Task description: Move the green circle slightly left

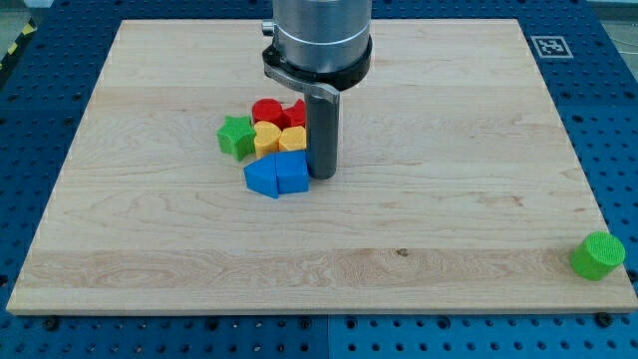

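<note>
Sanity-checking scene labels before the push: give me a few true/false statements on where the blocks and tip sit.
1. The green circle sits at the board's bottom right corner. True.
2. My tip touches the green circle. False: it is far away, beside the blue blocks.
3. The green star lies on the cluster's left side. True.
4. The red blocks sit below the blue ones in the view. False: they sit above.

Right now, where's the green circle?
The green circle sits alone at the board's bottom-right corner in the camera view, far right of my tip and the block cluster.
</note>
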### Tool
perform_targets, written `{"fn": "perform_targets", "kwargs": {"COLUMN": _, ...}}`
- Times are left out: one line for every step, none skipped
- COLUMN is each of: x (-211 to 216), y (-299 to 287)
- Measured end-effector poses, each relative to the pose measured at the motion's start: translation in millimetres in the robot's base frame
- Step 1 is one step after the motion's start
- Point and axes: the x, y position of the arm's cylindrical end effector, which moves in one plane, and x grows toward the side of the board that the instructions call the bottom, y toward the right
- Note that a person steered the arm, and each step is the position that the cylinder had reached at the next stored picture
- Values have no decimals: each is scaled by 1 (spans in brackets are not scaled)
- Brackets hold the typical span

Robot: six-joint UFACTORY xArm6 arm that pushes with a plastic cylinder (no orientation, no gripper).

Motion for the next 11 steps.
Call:
{"fn": "perform_targets", "kwargs": {"x": 2, "y": 47}}
{"fn": "perform_targets", "kwargs": {"x": 20, "y": 131}}
{"fn": "perform_targets", "kwargs": {"x": 62, "y": 200}}
{"fn": "perform_targets", "kwargs": {"x": 57, "y": 261}}
{"fn": "perform_targets", "kwargs": {"x": 62, "y": 310}}
{"fn": "perform_targets", "kwargs": {"x": 97, "y": 324}}
{"fn": "perform_targets", "kwargs": {"x": 110, "y": 322}}
{"fn": "perform_targets", "kwargs": {"x": 103, "y": 302}}
{"fn": "perform_targets", "kwargs": {"x": 102, "y": 276}}
{"fn": "perform_targets", "kwargs": {"x": 103, "y": 273}}
{"fn": "perform_targets", "kwargs": {"x": 131, "y": 307}}
